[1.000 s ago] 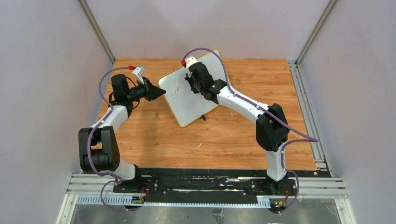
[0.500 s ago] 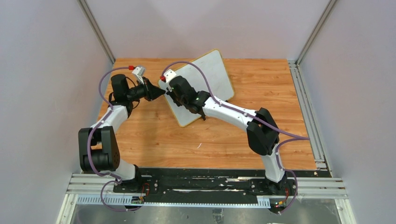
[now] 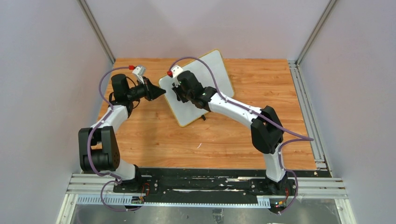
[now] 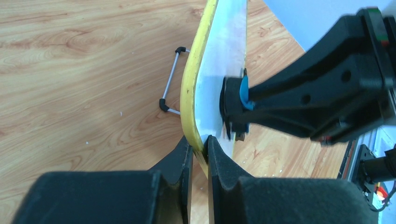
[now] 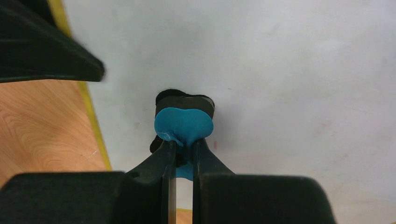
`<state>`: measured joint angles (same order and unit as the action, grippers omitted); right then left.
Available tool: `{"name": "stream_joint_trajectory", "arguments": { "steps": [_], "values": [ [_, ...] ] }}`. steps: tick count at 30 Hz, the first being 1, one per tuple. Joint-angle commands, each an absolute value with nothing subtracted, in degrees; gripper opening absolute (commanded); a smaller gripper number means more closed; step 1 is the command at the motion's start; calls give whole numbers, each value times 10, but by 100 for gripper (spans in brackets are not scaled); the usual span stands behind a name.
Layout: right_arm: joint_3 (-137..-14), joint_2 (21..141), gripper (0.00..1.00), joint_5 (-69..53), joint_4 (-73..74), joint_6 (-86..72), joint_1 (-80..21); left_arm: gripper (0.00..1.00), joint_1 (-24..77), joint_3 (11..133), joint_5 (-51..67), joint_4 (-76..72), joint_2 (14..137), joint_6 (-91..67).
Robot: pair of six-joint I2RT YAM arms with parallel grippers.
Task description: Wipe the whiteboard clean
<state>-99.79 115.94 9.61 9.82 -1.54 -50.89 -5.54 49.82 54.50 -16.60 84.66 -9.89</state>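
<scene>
The whiteboard (image 3: 218,73) sits at the far middle of the table (image 3: 140,135), turned on a diagonal so that one corner points toward the back wall and another toward the arms. The left gripper (image 4: 200,144) has its jaws closed narrowly on the board's yellow frame, at the edge nearest the left side of the table; the two black fingers pinch the rim from both faces. From the left wrist the board shows edge-on, and a thin wire leg (image 4: 170,84) with black ends juts from its back above the wood. The left arm rises from its base, bends at the elbow and reaches level toward the right, its wrist near the far left of the table. The right gripper (image 5: 183,144) is clamped on an eraser (image 5: 183,122), blue on the held side and black on the side pressed flat to the white face, near the board's left edge and close to the left gripper's fingers. A faint red speck (image 5: 215,145) lies just right of the eraser; the rest of the surface seen there is smudged grey-white. The right arm stretches from its base up and across to the left, elbow raised, forearm passing over the board's lower part.
</scene>
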Motion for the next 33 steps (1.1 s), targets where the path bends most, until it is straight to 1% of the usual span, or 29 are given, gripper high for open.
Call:
{"name": "stream_joint_trajectory", "arguments": {
  "steps": [1,7,14,23,33],
  "values": [
    [-968,1143,1,138,90,-8,-441,0,-52,506,546,-167,838,-50],
    [-940,1111,1,137,81,-9,-414,0,-52,505,544,-167,838,-49],
    [-905,1098,1,112,67,-34,-418,0,-51,508,544,-167,841,-50],
    [-884,1102,1,115,46,-53,-474,0,-51,509,543,-167,841,-50],
    [-903,1120,1,119,44,-60,-539,0,-52,508,544,-167,840,-50]
  ]
}}
